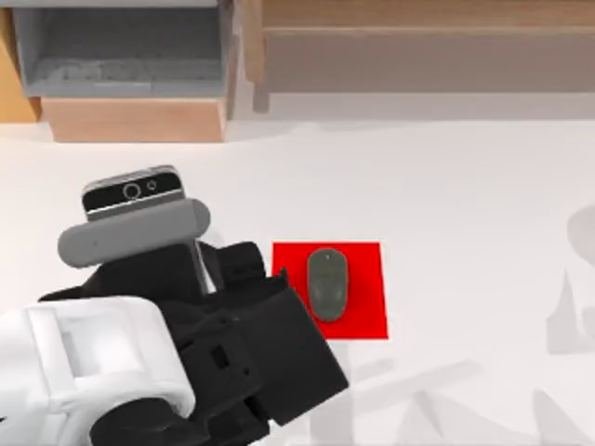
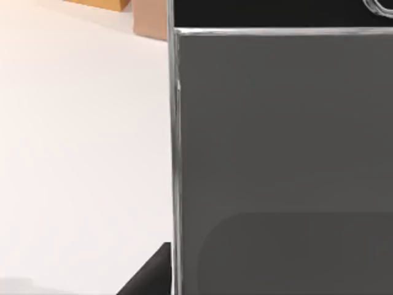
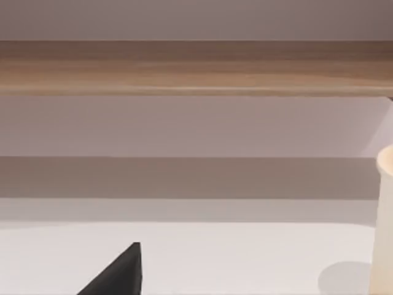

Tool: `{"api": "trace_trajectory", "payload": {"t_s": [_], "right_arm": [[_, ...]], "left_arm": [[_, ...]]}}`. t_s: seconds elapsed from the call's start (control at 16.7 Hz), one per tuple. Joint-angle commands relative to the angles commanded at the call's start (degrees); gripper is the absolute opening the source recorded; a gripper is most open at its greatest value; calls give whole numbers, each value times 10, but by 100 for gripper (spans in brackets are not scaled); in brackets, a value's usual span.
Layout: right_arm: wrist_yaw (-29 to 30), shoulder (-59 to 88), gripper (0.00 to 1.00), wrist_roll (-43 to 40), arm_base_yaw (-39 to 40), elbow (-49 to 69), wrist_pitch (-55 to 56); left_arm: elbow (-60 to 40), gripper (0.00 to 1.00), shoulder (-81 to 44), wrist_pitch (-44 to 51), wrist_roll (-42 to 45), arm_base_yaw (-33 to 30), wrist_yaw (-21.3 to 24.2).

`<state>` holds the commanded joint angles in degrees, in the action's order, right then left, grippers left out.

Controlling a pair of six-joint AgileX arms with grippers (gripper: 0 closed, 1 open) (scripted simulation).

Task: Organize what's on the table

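The left gripper [image 1: 191, 255] pinches a phone [image 1: 133, 191] upright above the table [image 1: 465, 186] (presumably for shelving); a mouse [image 1: 327, 282] rests centred on its red mat [image 1: 363, 321].

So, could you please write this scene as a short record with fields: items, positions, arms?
surface: white table
phone: grey phone, upright at the left arm's gripper, on the table's left side
mouse: dark mouse lying on red mat, near the table's middle
shelf: wooden shelf unit along the far edge
left gripper: fingers hidden
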<state>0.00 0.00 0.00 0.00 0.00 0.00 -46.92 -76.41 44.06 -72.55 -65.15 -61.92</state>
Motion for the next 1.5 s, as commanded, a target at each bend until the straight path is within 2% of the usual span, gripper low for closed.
{"api": "trace_trajectory", "payload": {"t_s": [0.18, 0.96, 1.5], "right_arm": [[0, 0, 100, 0, 0, 0, 0], [0, 0, 100, 0, 0, 0, 0], [0, 0, 100, 0, 0, 0, 0]], "left_arm": [[0, 0, 0, 0, 0, 0, 0], [0, 98, 0, 0, 0, 0, 0], [0, 100, 0, 0, 0, -1, 0]]}}
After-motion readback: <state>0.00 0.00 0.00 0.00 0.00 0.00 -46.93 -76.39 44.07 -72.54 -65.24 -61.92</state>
